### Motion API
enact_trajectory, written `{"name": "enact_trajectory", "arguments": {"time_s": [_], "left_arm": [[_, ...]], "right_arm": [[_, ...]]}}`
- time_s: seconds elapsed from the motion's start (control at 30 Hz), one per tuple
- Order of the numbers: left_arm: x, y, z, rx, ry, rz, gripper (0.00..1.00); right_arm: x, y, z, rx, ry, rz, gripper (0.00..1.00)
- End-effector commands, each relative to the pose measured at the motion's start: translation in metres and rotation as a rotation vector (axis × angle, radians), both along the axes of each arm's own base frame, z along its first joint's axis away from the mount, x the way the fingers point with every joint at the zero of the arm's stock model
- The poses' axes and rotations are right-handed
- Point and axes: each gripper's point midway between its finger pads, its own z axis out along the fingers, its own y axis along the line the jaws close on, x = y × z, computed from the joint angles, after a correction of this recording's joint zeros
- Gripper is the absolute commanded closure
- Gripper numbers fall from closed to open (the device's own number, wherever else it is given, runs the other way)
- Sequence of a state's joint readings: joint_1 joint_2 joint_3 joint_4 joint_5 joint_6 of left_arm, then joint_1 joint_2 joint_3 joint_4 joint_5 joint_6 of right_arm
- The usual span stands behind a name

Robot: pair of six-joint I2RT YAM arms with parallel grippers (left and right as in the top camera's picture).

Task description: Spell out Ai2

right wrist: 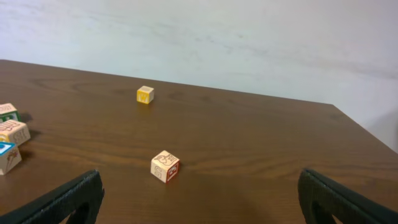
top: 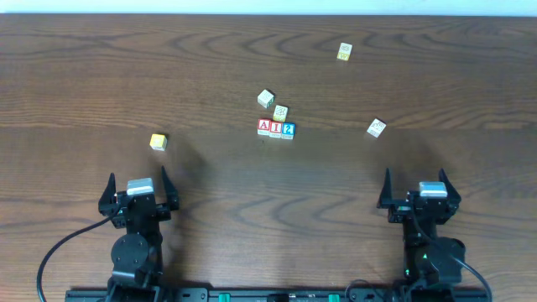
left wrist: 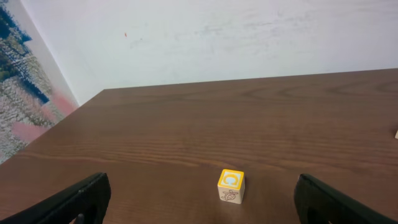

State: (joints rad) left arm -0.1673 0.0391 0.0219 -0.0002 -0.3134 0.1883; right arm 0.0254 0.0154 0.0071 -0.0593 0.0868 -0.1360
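Observation:
Three letter blocks stand in a row at the table's middle: a red "A" block (top: 263,127), a red "I" block (top: 275,128) and a blue "2" block (top: 288,130), touching side by side. The blue block's edge shows at the left of the right wrist view (right wrist: 7,155). My left gripper (top: 138,191) is open and empty near the front left; a yellow block (left wrist: 231,185) lies ahead of it. My right gripper (top: 417,191) is open and empty near the front right; an orange-marked block (right wrist: 165,166) lies ahead of it.
Loose blocks lie around: a white one (top: 266,99) and a tan one (top: 281,111) just behind the row, a yellow one (top: 158,142) at the left, one (top: 377,127) at the right, and a yellow one (top: 345,52) at the far back.

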Motion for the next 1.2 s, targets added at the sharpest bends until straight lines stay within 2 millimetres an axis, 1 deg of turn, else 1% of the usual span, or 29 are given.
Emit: {"name": "enact_trajectory", "arguments": {"time_s": [0.0, 0.37, 0.47, 0.5, 0.57, 0.6, 0.7, 0.97, 1.17], "left_arm": [[-0.001, 0.001, -0.019, 0.017, 0.064, 0.004, 0.05], [-0.001, 0.002, -0.019, 0.017, 0.063, 0.006, 0.05], [-0.003, 0.013, -0.018, 0.014, 0.059, 0.050, 0.05], [-0.003, 0.014, -0.018, -0.018, 0.054, 0.054, 0.05], [-0.004, 0.019, -0.016, -0.211, -0.004, 0.096, 0.05], [-0.004, 0.019, -0.015, -0.253, -0.018, 0.100, 0.05], [-0.003, 0.015, -0.013, -0.314, -0.039, 0.084, 0.05], [0.000, -0.003, -0.016, -0.330, -0.009, -0.021, 0.05], [0.000, -0.005, -0.016, -0.332, -0.007, -0.030, 0.04]], "right_arm": [[0.000, 0.001, -0.001, 0.001, 0.000, 0.011, 0.01], [0.000, 0.001, -0.001, 0.001, 0.000, 0.011, 0.01], [0.000, 0.001, -0.001, 0.001, 0.000, 0.011, 0.01], [0.000, 0.001, -0.001, 0.001, 0.000, 0.011, 0.01], [0.000, 0.001, -0.001, 0.001, 0.000, 0.011, 0.01], [0.000, 0.001, -0.001, 0.001, 0.000, 0.011, 0.01], [0.000, 0.001, -0.001, 0.001, 0.000, 0.011, 0.01], [0.000, 0.001, -0.001, 0.001, 0.000, 0.011, 0.01], [0.000, 0.001, -0.001, 0.001, 0.000, 0.011, 0.01]]}}
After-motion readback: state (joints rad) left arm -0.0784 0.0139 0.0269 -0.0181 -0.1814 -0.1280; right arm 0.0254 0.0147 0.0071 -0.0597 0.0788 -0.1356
